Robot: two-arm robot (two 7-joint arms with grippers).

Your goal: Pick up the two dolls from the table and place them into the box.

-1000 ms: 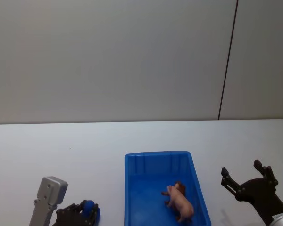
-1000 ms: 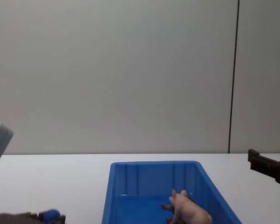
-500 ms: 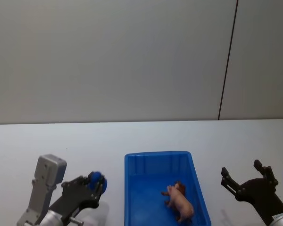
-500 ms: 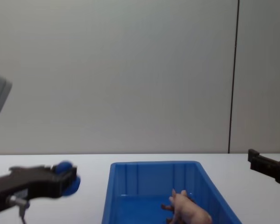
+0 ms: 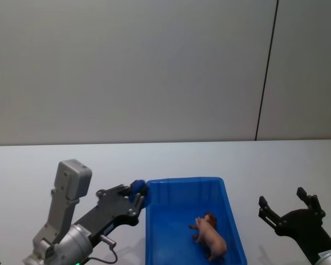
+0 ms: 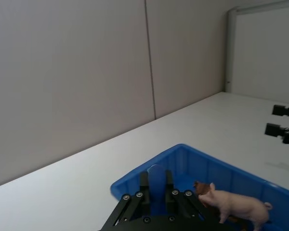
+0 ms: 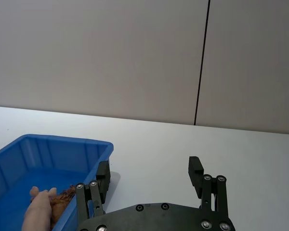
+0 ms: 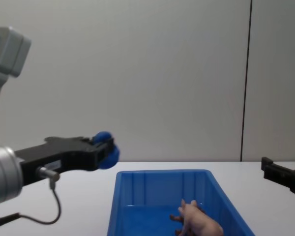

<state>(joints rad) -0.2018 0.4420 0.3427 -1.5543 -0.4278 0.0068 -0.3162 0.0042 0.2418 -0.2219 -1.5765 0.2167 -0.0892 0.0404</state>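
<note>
Bright blue plastic box [image 5: 154,221] sits on the white table [image 5: 44,165], near the robot and a little right of centre in the head view. Both dolls lie inside it, toward the near right part of the floor: the pale pink pig [image 5: 212,237] lies on its side, and the dark brown animal [image 5: 208,216] is just behind it, touching or nearly so, mostly hidden by the pig's body. From the chest view the pig [image 8: 199,221] shows above the near rim, brown animal barely visible at its feet. Left gripper [image 5: 137,193] is raised off the table at the box's far left corner, its black fingers [image 8: 104,147] closed on a blue object between them; in the left wrist view the tips [image 6: 156,180] sit over the box's rim. Right gripper [image 5: 287,207] hovers low over the table to the right of the box, well apart from it, fingers spread wide and empty, as the right wrist view [image 7: 149,178] confirms.
</note>
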